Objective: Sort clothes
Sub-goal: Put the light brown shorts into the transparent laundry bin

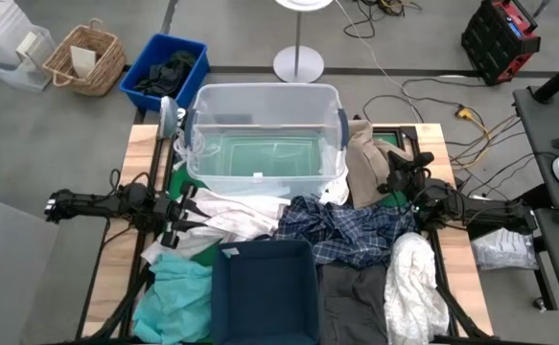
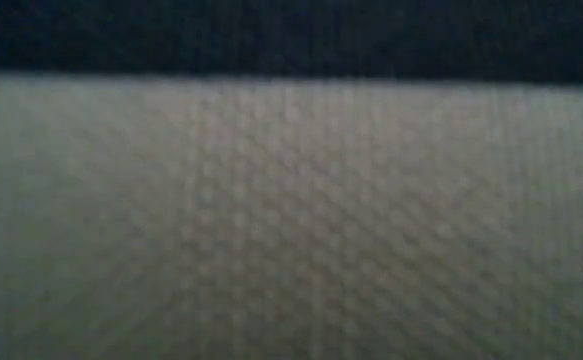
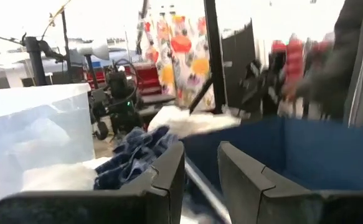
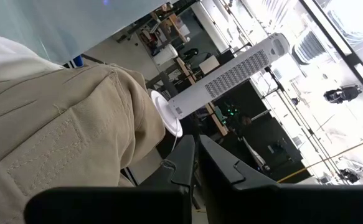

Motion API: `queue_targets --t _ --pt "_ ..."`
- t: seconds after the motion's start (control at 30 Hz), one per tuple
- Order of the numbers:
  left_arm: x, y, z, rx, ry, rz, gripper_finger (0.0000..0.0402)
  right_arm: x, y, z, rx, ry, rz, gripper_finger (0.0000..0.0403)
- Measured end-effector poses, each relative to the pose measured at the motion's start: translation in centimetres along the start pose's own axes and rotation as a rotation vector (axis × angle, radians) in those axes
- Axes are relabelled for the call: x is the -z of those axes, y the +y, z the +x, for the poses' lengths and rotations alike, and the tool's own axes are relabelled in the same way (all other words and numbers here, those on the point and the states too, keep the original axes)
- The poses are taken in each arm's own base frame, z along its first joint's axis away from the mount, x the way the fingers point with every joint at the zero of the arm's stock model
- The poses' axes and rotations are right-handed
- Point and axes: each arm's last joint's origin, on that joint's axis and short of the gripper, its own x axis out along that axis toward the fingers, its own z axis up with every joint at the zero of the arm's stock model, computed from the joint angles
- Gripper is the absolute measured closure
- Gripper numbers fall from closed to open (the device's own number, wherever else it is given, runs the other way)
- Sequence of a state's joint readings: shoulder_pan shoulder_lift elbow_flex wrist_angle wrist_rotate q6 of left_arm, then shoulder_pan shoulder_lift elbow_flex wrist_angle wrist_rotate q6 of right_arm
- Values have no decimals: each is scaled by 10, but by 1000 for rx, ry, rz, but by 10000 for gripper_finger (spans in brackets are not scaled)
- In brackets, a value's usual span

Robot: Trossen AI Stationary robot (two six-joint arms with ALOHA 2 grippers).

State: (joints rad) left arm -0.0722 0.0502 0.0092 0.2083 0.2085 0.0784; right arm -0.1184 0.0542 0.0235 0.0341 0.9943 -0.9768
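Clothes lie heaped across the near half of the wooden table (image 1: pixel 140 153), spread from 9 o'clock to 3 o'clock around the rectangular navy fabric bin (image 1: pixel 264 292), which sits at 6 o'clock. Farthest left, at about 7 o'clock, is a crumpled teal garment (image 1: pixel 175 290). Just above it a white garment (image 1: pixel 226 216) spreads toward the centre, with the left gripper (image 1: pixel 177 213) at its left edge, at 9 o'clock; in the left wrist view that gripper's dark fingers (image 3: pixel 167 182) stand a narrow gap apart with nothing seen between them. At 12 o'clock stands the clear plastic tub (image 1: pixel 263 139) with a blue handle. At the centre lies the rumpled blue-and-white plaid shirt (image 1: pixel 351 233), touching the bin's far right corner. Below it, at 5 o'clock, a dark grey garment (image 1: pixel 353 302) lies flat, and beside that a bunched white cloth (image 1: pixel 415 283). At 2 o'clock a beige garment (image 1: pixel 364 161) leans against the tub's right wall, with the right gripper (image 1: pixel 395 172) just beside it; the right wrist view shows its fingers (image 4: pixel 183 163) almost closed, beside the beige cloth but not gripping it. The low view is filled by blurred pale fabric.
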Motion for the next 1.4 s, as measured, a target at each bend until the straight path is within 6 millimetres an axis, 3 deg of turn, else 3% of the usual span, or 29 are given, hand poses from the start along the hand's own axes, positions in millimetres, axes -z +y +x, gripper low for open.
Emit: queue_targets --t 0.3,0.53,0.93,1.17,1.4 --pt "-22 1 -3 42 -229 -478 323 0 0 0 0 0 0 390" --pt "-39 2 -8 49 -415 -427 323 -1 -1 0 7 -5 54 390" --pt "-67 4 -11 11 -479 -287 323 -4 -3 0 -2 -56 184 390" --pt "-68 5 -10 -10 -472 -257 323 -18 0 -5 -378 -449 548 390" --pt "-67 5 -10 -25 -472 -261 323 -20 2 -7 -515 -487 713 390"
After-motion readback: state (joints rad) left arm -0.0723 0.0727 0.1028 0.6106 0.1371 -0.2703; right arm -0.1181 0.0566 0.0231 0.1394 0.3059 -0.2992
